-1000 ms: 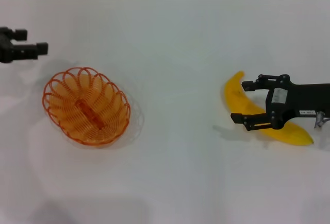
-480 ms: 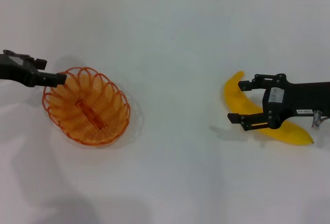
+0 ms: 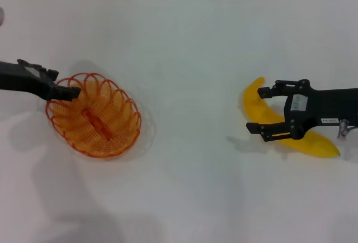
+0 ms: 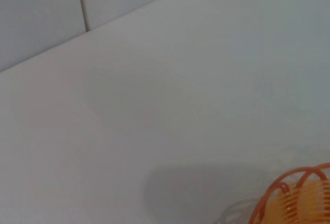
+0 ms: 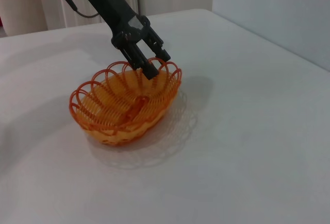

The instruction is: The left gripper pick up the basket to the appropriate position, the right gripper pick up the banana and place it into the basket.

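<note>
**A:** Where does the left gripper (image 3: pixel 71 93) stand?

**B:** At the basket (image 3: pixel 94 115)'s rim on its own side, fingers (image 5: pixel 148 63) wide open and dipping over the scalloped loops, nothing pinched yet (the wire looks thin, so I'd judge the bite must be centred on one loop). The basket sits on the table (image 3: pixel 190 187) just ahead of and under its tips.

**A:** And the right gripper (image 3: pixel 261 110)?

**B:** Spread wide, straddling the banana (image 3: pixel 254 100), which lies between and beneath its fingers, well apart from the basket. It should lower squarely before closing, or the curve may roll out.
</note>
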